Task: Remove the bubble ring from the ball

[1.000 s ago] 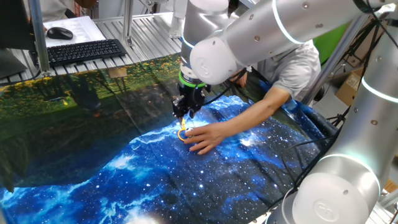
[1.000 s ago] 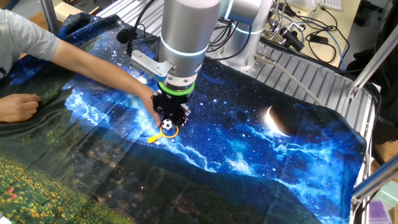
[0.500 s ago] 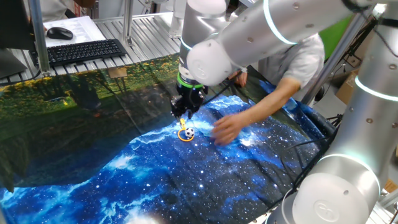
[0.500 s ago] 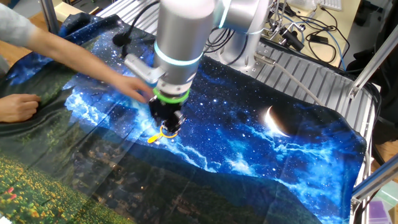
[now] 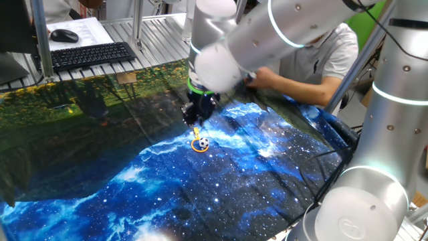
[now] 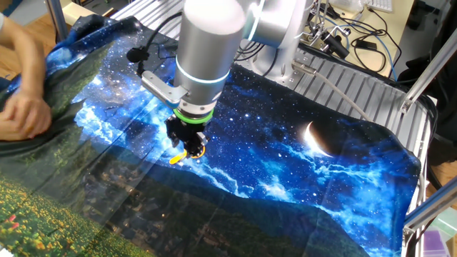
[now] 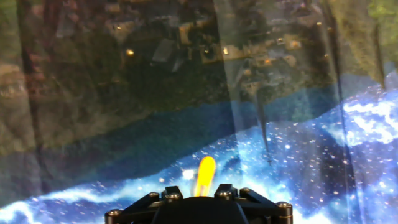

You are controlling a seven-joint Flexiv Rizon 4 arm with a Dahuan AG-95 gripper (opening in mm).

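Observation:
The bubble ring [image 5: 198, 144] is a small orange hoop lying on the blue starry cloth. Its yellow handle [image 5: 196, 134] points up toward my gripper. The ball [image 5: 203, 142], white with black patches, sits inside the hoop. My gripper [image 5: 194, 121] hovers just above the handle end, with its jaws a little apart and empty. In the other fixed view my gripper [image 6: 187, 145] hides the ball, and only the hoop's edge [image 6: 197, 150] and the handle [image 6: 176, 158] show. In the hand view the handle [image 7: 204, 175] lies between the jaws of my gripper [image 7: 198, 194].
A person in a white shirt [image 5: 321, 53] leans at the far side of the table, with one hand [image 6: 25, 118] on the cloth's edge. The cloth [image 5: 221, 194] has folds. A keyboard [image 5: 90, 55] and a mouse [image 5: 65, 35] lie at the back left.
The person's hand has left the ball and ring and pulled back to the table edge. My gripper has shifted slightly toward the handle end of the ring. The ball and ring stay put.

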